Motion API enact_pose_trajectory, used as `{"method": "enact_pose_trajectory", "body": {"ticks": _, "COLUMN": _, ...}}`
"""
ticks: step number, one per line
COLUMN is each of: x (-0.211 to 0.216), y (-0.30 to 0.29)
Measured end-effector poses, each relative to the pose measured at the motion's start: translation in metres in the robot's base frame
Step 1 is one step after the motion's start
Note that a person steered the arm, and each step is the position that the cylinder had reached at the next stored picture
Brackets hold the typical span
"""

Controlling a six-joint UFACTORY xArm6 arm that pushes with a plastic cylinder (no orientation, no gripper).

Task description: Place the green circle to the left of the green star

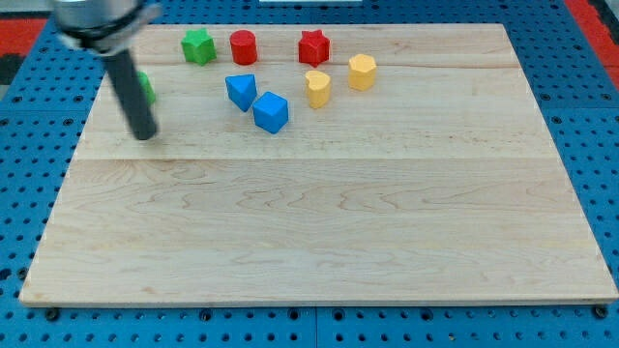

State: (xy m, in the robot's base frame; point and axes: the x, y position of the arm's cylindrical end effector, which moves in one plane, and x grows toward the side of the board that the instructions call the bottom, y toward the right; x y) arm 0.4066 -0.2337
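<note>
The green star (pixel 198 45) lies near the view's top left of the wooden board (pixel 319 222). The green circle (pixel 146 88) lies below and left of the star, mostly hidden behind my rod; only its right edge shows. My tip (pixel 145 134) moves low over the board just below the green circle, at the view's left.
A red cylinder (pixel 243 46) sits right of the green star. A red star (pixel 313 45) lies further right. A blue wedge-like block (pixel 241 91) and a blue cube (pixel 271 112) lie mid-top. Two yellow blocks (pixel 317 88) (pixel 362 72) lie to their right.
</note>
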Motion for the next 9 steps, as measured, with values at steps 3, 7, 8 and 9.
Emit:
{"method": "enact_pose_trajectory", "body": {"ticks": 3, "x": -0.096, "y": -0.005}}
{"method": "enact_pose_trajectory", "body": {"ticks": 7, "x": -0.117, "y": 0.008}}
{"method": "enact_pose_trajectory", "body": {"ticks": 8, "x": -0.126, "y": 0.008}}
{"method": "enact_pose_trajectory", "body": {"ticks": 9, "x": -0.136, "y": 0.008}}
